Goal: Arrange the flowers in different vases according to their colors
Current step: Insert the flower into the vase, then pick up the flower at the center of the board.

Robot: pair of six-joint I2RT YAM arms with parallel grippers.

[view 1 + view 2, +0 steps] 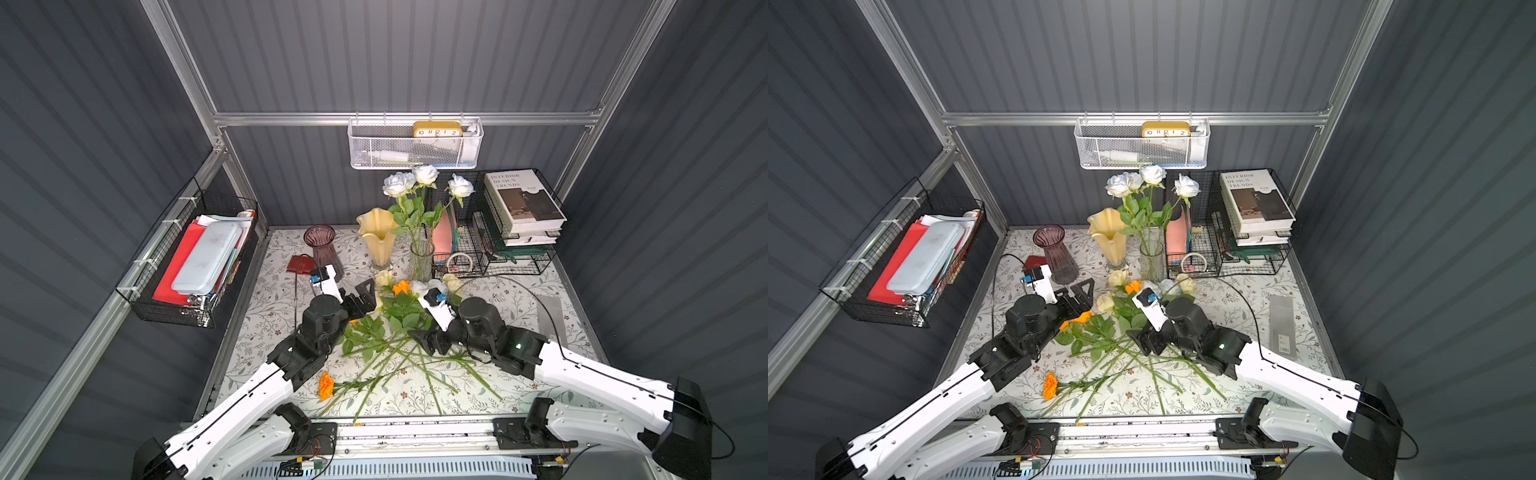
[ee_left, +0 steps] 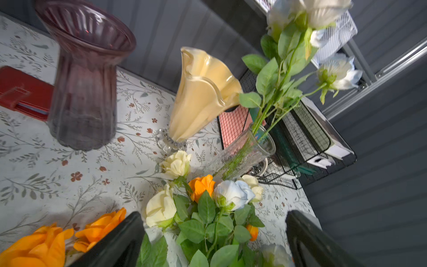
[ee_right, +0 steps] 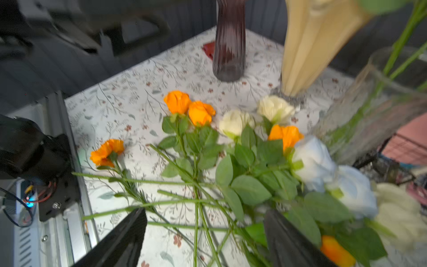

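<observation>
Both top views: white roses [image 1: 424, 174] upright in clear vase [image 1: 420, 262].

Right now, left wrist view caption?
Open left gripper facing loose cream, orange and white roses, ribbed purple glass vase beyond.

Vases stand in a row near the desk's back edge: purple vase [image 1: 322, 245], cream-yellow vase [image 1: 378, 237], clear vase [image 1: 420, 259]. Clear one holds four white roses [image 1: 424, 174]. Loose flowers [image 1: 399, 328] heaped mid-desk, blooms toward the vases, stems fanning to the front edge. Orange marigold [image 1: 326, 386] near the front-left corner. Left gripper [image 1: 362, 296] beside the pile, right gripper [image 1: 422, 338] over the stems.
</observation>
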